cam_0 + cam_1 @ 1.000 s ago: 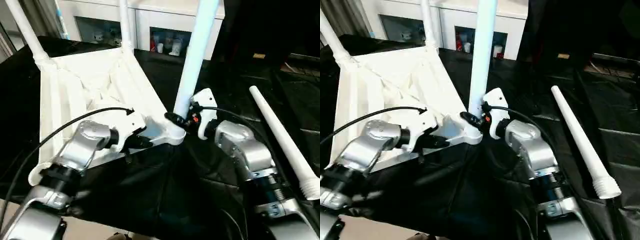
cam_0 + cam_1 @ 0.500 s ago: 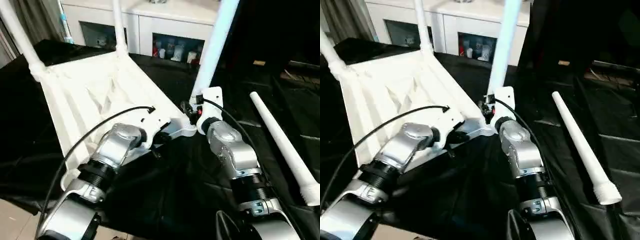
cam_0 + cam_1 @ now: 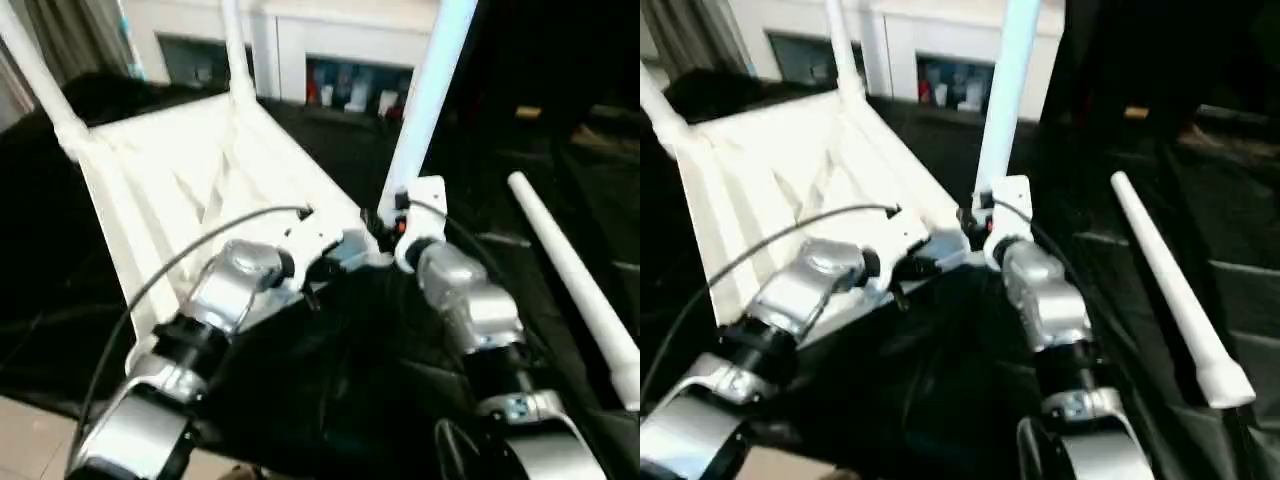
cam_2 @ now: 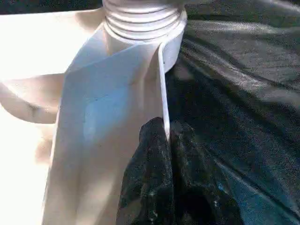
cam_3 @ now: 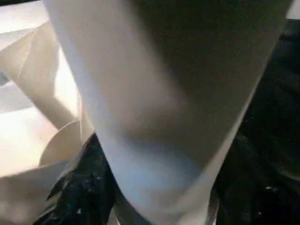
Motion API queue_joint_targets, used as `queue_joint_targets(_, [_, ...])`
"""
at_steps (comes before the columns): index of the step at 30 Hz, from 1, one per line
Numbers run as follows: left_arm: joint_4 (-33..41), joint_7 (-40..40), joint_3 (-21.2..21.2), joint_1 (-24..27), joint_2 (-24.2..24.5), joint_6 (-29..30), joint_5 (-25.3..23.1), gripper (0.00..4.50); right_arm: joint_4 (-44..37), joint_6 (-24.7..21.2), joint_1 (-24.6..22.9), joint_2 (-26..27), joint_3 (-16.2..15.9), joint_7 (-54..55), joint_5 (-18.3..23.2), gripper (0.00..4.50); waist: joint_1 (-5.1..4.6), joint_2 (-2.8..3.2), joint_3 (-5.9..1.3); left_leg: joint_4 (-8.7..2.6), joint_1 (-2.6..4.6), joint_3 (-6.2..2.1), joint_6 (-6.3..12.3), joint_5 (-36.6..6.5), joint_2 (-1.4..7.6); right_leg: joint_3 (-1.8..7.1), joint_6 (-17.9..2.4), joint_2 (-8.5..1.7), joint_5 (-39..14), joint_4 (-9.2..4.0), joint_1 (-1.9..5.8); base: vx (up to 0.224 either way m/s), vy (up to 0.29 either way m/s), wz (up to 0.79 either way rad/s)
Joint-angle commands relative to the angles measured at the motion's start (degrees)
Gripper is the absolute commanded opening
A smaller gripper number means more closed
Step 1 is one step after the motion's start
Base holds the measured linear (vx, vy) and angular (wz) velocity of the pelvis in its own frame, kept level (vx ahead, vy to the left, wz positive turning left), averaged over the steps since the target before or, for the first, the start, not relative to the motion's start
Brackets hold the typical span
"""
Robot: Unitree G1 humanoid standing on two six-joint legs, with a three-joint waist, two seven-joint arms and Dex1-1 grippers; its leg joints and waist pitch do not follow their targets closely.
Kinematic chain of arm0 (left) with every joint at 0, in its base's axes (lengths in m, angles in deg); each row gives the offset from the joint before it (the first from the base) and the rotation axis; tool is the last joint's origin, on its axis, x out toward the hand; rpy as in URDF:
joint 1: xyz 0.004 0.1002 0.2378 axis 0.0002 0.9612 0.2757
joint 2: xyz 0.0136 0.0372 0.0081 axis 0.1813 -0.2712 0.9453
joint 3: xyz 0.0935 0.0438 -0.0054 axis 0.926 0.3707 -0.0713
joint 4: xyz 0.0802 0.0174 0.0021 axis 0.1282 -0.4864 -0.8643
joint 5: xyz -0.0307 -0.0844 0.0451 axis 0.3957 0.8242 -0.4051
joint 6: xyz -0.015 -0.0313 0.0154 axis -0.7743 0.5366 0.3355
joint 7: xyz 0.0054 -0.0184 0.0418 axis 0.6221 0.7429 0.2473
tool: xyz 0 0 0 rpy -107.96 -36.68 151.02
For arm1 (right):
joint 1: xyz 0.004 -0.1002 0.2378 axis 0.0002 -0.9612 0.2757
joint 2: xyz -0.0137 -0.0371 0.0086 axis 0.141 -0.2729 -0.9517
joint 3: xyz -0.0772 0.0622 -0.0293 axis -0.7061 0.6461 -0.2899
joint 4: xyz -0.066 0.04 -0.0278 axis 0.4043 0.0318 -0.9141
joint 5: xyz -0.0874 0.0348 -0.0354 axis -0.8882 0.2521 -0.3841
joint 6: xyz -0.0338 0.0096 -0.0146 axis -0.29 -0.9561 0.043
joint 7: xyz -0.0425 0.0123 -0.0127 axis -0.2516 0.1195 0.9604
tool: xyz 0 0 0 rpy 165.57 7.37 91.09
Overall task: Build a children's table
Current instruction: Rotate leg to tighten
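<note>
Left gripper point(image 4: 164, 140) fingers pinch thin rim of white ribbed plastic tabletop point(image 3: 190, 170), steadying it. Right gripper point(image 3: 385, 222) fingers straddle upright tapered white leg point(image 3: 425, 90); grip tightness unclear. Keep leg vertical while threading into corner socket point(image 4: 143, 21).

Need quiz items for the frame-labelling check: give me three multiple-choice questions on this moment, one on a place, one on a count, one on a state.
1. Where does the loose leg lie?
A. on the black cloth on the robot's right
B. inside the upturned table top
C. on the cabinet

2. How many legs stand in the table top's corner sockets?
A. one
B. three
C. four

3. What is the left gripper doing?
A. hanging open above the cloth
B. pinching a thin rib of the table top, by the near socket
C. holding the loose leg

Answers:
1 A: the head views show it flat on the cloth, apart from the top.
2 B: two at the far corners, one at the near corner by the right gripper.
3 B: the left wrist view shows black fingers on either side of the rib.
</note>
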Motion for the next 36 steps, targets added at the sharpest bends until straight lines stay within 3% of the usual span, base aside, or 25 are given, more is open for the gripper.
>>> queue_joint_targets(1, [0.93,2.53,1.81,0.35,0.36,-0.91,-0.03,0.00,-0.81,-1.97,-1.42,-0.62,-1.25,-2.76,0.98,3.14,0.02,0.03,-2.98,-3.03,0.55,-1.34,2.11,-3.22,2.75,2.34,-13.44,-4.12,13.03,-2.62,2.47,0.000,0.000,0.00])
queue_joint_targets(4, [2.41,4.30,1.78,0.84,2.01,-2.16,0.27,0.00,-4.75,-2.37,-1.91,-2.94,-2.08,-6.92,1.65,3.55,0.30,0.09,-3.52,-2.32,0.29,-1.29,4.44,1.89,2.71,2.25,-14.67,-3.94,21.23,-1.55,2.81,0.000,0.000,0.00])
queue_joint_targets(5, [2.83,4.84,1.80,1.02,2.49,-2.69,0.33,0.00,-5.88,-2.61,-2.20,-3.62,-2.38,-8.23,2.00,3.58,0.36,0.11,-3.53,-2.08,0.14,-1.27,5.44,3.71,2.68,2.11,-14.90,-3.76,25.17,-1.14,2.77,0.000,0.000,0.00])
queue_joint_targets(6, [3.59,5.79,1.80,1.33,3.28,-3.27,0.53,0.00,-7.90,-3.03,-2.77,-4.80,-2.87,-10.68,2.79,3.58,0.43,0.09,-3.36,-2.02,0.18,-1.19,6.21,3.32,2.70,1.96,-15.06,-3.67,25.79,-1.19,2.58,0.000,0.000,0.00])
queue_joint_targets(8, [4.59,6.97,1.68,1.85,4.52,-4.42,0.80,0.00,-11.77,-3.33,-4.22,-7.55,-4.54,-16.28,4.30,3.88,0.64,0.15,-3.30,-2.05,0.20,-1.25,6.57,1.62,2.89,1.96,-15.10,-3.87,24.05,-1.24,2.74,0.000,0.000,0.00])
queue_joint_targets(14, [8.61,15.42,0.79,4.46,8.43,-14.64,5.17,0.00,-19.83,-0.09,-8.71,-16.22,-7.37,-31.21,7.25,3.95,0.95,0.29,-2.88,-2.05,0.32,-1.25,6.76,-0.98,3.34,2.09,-15.74,-4.12,17.85,-1.42,2.50,0.000,0.000,0.00])
queue_joint_targets(17, [9.88,17.58,0.57,5.10,9.37,-15.67,6.26,0.00,-20.21,1.67,-9.82,-18.53,-8.46,-34.46,6.60,3.95,1.17,0.40,-2.87,-1.84,0.59,-1.14,6.87,-0.51,3.42,2.05,-16.69,-4.06,16.92,-1.28,2.21,0.000,0.000,0.00])
queue_joint_targets(20, [11.93,20.83,-0.06,6.13,10.82,-15.23,8.36,0.00,-20.58,4.50,-11.88,-22.38,-10.60,-39.59,5.20,3.95,1.39,0.49,-2.66,-1.63,0.28,-1.13,7.47,0.41,3.37,2.06,-17.42,-4.16,17.03,-1.04,2.22,0.000,0.000,0.00])
queue_joint_targets(29, [14.52,25.01,-0.30,7.87,12.23,-16.09,11.62,0.00,-17.44,9.42,-13.31,-22.35,-11.03,-40.29,3.84,3.95,1.65,0.49,-1.93,-1.60,0.22,-1.09,7.33,-1.74,3.36,2.22,-17.83,-4.29,9.85,-1.29,1.81,0.000,0.000,0.00])
queue_joint_targets(33, [14.35,25.10,-0.52,8.01,12.22,-16.62,11.32,0.00,-15.79,11.26,-13.32,-21.92,-11.13,-40.87,4.04,3.95,1.68,0.44,-1.75,-1.55,0.29,-1.10,7.52,-1.52,3.32,2.22,-17.67,-4.19,10.00,-1.22,1.67,0.000,0.000,0.00])
queue_joint_targets(36, [14.82,25.39,-0.53,8.30,12.43,-16.29,11.43,0.00,-15.10,11.68,-13.35,-21.70,-11.17,-41.20,4.16,3.61,1.75,0.40,-1.73,-1.44,0.21,-1.09,8.08,-0.66,3.25,2.21,-17.85,-4.17,11.49,-1.07,1.74,0.000,0.000,0.00])
